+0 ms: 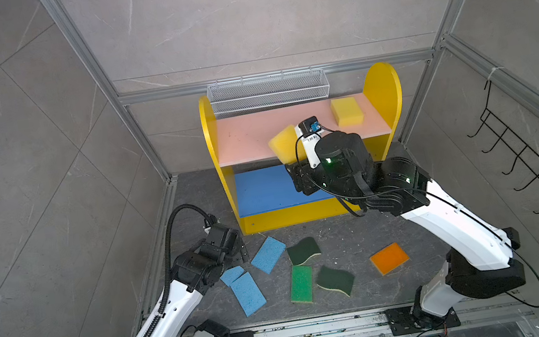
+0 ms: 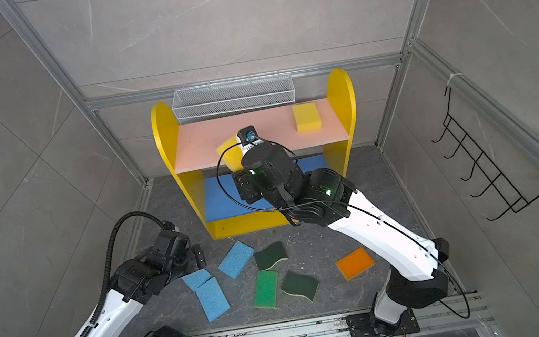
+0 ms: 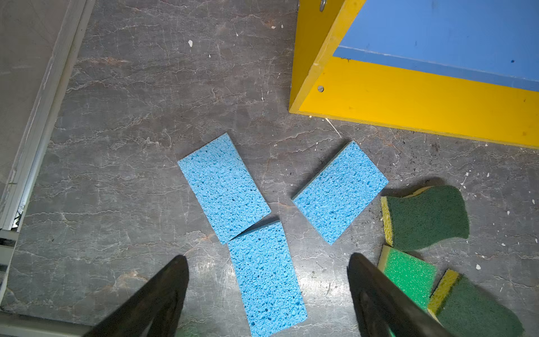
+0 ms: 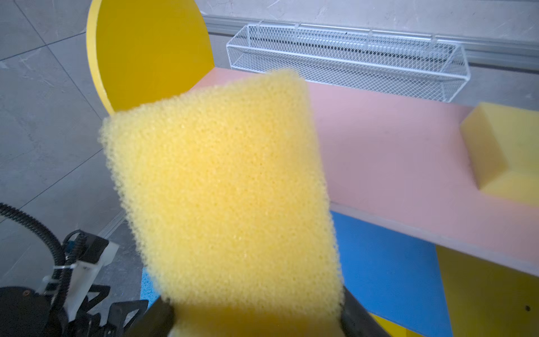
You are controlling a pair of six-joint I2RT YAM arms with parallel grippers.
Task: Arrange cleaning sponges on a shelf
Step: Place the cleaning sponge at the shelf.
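My right gripper [image 4: 256, 318] is shut on a thick yellow sponge [image 1: 283, 145], held tilted over the front edge of the shelf's [image 1: 382, 87] pink upper board [image 4: 393, 151]. A second yellow sponge [image 1: 346, 111] lies at that board's right end. The blue lower board [image 1: 264, 192] is bare. On the floor in front lie three light-blue sponges [image 1: 268, 254] [image 1: 232, 274] [image 1: 248, 294], two dark-green wavy ones [image 1: 304, 250] [image 1: 335, 280], a bright-green one [image 1: 301, 284] and an orange one [image 1: 389, 258]. My left gripper [image 3: 267, 256] hangs open well above the light-blue sponges [image 3: 267, 277], holding nothing.
A white wire mesh basket [image 1: 267, 93] hangs on the back rail just behind the shelf. A black wire hook rack [image 1: 526, 152] is fixed to the right wall. Aluminium frame posts [image 1: 144, 137] close in the floor on the left and right.
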